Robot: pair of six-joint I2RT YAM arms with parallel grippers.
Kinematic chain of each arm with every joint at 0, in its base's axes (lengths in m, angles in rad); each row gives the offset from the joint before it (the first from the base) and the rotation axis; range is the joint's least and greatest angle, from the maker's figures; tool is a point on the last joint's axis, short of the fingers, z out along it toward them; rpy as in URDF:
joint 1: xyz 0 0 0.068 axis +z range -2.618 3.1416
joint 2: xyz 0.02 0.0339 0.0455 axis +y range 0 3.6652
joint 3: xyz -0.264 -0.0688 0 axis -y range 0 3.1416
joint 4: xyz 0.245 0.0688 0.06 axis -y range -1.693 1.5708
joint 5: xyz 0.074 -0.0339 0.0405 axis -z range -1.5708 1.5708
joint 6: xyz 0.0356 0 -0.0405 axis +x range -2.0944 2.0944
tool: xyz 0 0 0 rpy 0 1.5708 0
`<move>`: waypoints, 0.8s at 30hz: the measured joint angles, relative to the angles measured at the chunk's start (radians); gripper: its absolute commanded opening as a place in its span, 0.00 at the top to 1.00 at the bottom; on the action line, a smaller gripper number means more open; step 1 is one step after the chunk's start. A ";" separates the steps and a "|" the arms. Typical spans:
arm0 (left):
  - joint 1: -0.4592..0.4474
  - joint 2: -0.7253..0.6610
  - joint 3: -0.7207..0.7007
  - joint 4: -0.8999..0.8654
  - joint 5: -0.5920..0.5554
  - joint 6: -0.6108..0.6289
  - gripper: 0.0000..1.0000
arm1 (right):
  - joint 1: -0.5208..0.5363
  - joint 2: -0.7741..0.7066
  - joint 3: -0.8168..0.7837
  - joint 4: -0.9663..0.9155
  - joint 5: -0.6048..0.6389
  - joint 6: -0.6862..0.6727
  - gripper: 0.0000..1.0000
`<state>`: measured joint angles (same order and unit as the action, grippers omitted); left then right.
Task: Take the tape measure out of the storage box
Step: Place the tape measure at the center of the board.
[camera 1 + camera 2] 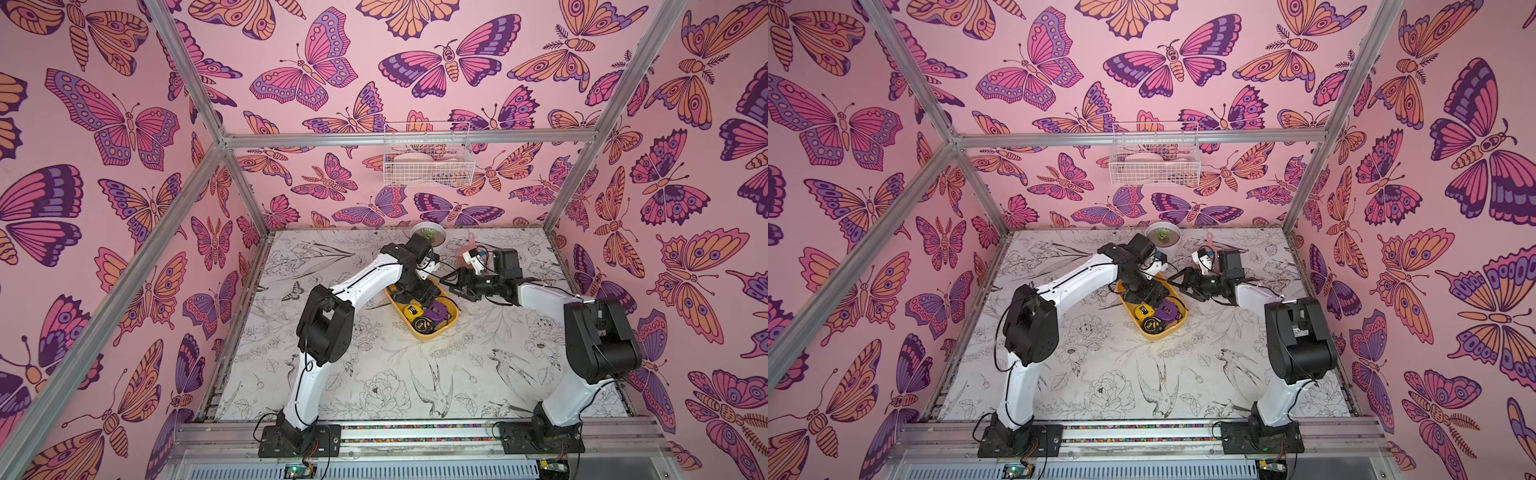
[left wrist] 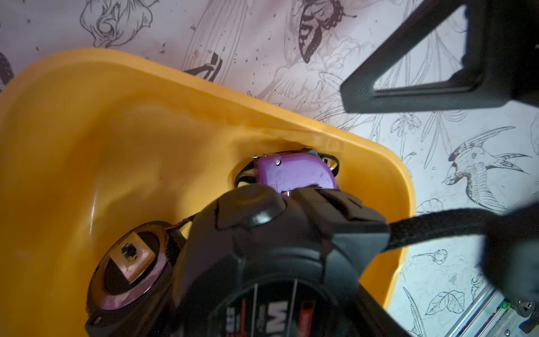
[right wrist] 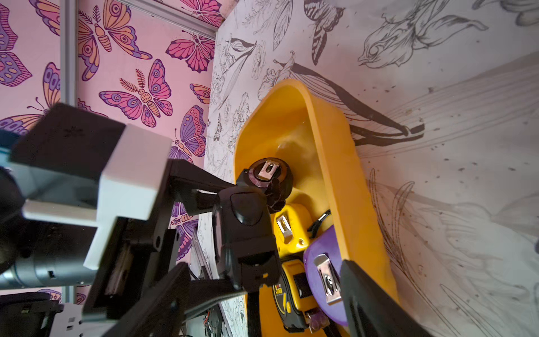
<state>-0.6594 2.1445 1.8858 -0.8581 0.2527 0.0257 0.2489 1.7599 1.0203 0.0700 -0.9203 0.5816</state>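
my left gripper [image 3: 242, 236] is clamped on the black tape measure [image 3: 248, 210], a finger on either side of it. the tape hangs over the storage box [image 3: 335, 175], close above the other tapes; i cannot tell whether it is clear of the box floor. in the box lie a yellow tape measure [image 3: 291, 224], a purple tape measure [image 3: 315, 248] against the wall, and a round black piece [image 3: 268, 172] with a metal clip. in both top views the box [image 1: 430, 336] [image 1: 1156, 336] sits mid-table [image 1: 374, 374]. my right gripper [image 1: 457, 289] hovers just beside the box rim, jaws apart. one of its fingers [image 2: 408, 96] shows over the table outside the box. a black cord [image 2: 437, 230] runs from the held tape over the rim.
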 measured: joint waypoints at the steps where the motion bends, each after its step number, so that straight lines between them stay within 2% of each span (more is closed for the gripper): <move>1: 0.000 0.000 0.000 0.006 0.006 0.000 0.53 | 0.005 0.008 0.008 -0.003 -0.004 0.002 0.18; 7: 0.000 -0.001 -0.006 0.036 0.024 0.000 0.53 | 0.034 0.036 0.047 -0.014 -0.020 0.008 0.27; 12: 0.000 -0.010 -0.029 0.076 0.043 0.000 0.52 | 0.034 0.060 0.047 0.016 -0.039 0.050 0.43; 19: 0.001 -0.027 -0.072 0.114 0.058 -0.001 0.51 | 0.042 0.098 0.050 0.065 -0.077 0.105 0.57; 24: 0.017 -0.035 -0.077 0.126 0.073 -0.002 0.45 | 0.042 0.113 0.050 0.135 -0.099 0.151 0.75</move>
<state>-0.6422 2.1094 1.8088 -0.7326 0.3256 0.0242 0.2913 1.8729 1.0706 0.2054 -1.0191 0.7330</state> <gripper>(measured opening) 0.721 0.428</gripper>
